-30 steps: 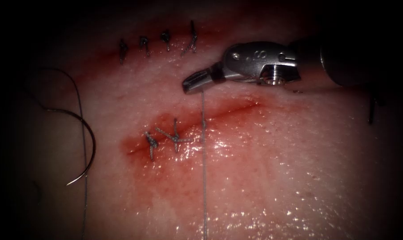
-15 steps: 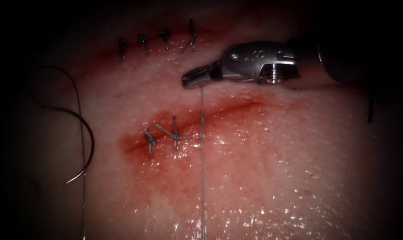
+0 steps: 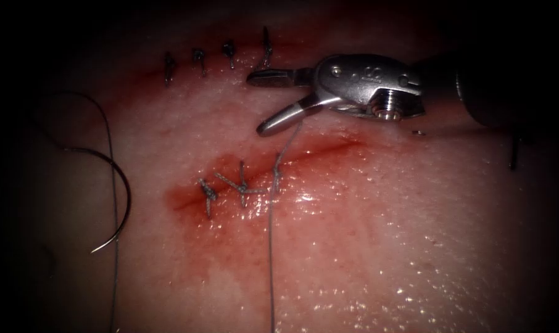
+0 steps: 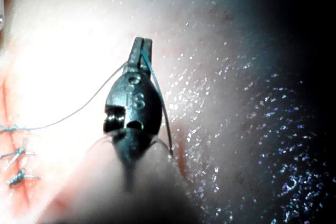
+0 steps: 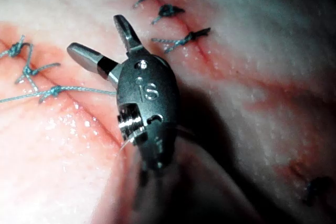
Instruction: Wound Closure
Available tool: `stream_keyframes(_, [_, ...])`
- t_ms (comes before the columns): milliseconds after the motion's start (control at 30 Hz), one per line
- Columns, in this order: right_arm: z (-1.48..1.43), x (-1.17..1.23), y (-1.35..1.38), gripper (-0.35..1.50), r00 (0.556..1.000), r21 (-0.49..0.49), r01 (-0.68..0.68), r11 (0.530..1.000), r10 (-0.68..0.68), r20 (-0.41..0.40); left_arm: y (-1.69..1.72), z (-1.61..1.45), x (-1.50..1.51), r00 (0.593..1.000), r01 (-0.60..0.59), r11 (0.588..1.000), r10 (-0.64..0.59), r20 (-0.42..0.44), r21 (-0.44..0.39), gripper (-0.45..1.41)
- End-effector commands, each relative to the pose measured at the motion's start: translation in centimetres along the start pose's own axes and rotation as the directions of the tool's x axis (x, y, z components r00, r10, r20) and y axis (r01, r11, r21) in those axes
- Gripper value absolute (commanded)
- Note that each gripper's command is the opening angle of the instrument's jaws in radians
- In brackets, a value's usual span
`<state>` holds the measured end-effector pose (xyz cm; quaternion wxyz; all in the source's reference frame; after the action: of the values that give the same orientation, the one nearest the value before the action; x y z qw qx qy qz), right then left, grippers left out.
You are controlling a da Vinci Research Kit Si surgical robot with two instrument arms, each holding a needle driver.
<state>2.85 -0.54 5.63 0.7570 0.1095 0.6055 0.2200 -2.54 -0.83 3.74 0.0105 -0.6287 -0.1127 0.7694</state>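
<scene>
Lying free on the pale, glistening pork tissue [image 3: 415,246], well left of the reddened cut [image 3: 316,150], the thin curved steel needle [image 3: 122,209] is held by neither tool. The fine grey thread [image 3: 271,246] is seen crossing the cut beside two knotted stitches [image 3: 227,188]. In the left wrist view, the left arm's dark metal claw [image 4: 142,51] is shut on this thread. The right arm's silver claw [image 3: 264,102] is spread wide, empty, above the cut.
</scene>
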Motion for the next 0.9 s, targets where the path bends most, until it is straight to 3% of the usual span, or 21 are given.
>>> stream_keyframes(33, [-0.02, 0.02, -0.01, 1.16, 1.0, -0.047, 0.02, 0.999, -0.02, -0.006, -0.16, 0.01, 0.08, 1.0, -0.021, 1.0, 0.021, 0.002, 0.017, -0.45])
stream_keyframes(200, [-0.1, 0.0, -0.24, 1.21, 0.998, -0.118, 0.036, 0.992, -0.042, -0.045, -0.6, -0.08, 0.21, 0.998, -0.063, 0.997, 0.063, 0.008, 0.047, -0.45])
stream_keyframes(233, [-0.11, -0.05, -0.4, 1.08, 0.997, -0.107, 0.042, 0.993, -0.048, -0.058, -0.77, -0.11, 0.23, 0.996, -0.084, 0.995, 0.084, 0.013, 0.051, -0.45])
stream_keyframes(267, [-0.11, -0.05, -0.4, 1.08, 0.997, -0.107, 0.042, 0.993, -0.048, -0.058, -0.77, -0.11, 0.23, 0.996, -0.084, 0.995, 0.084, 0.013, 0.051, -0.45])
stream_keyframes(367, [-0.11, -0.11, -0.58, 0.83, 0.995, -0.092, 0.056, 0.994, -0.063, -0.076, -1.02, -0.15, 0.22, 0.995, -0.102, 0.994, 0.102, -0.005, 0.046, -0.45])
stream_keyframes(500, [-0.07, -0.18, -0.78, -0.35, 0.991, -0.04, 0.077, 0.996, -0.081, -0.103, -1.29, -0.16, 0.15, 0.994, -0.102, 0.994, 0.103, -0.024, 0.04, -0.45])
stream_keyframes(900, [0.23, -0.24, -1.02, -0.35, 0.984, 0.018, 0.1, 0.995, -0.096, -0.151, -1.85, -0.15, -0.25, 0.991, -0.116, 0.993, 0.117, -0.068, 0.013, -0.45])
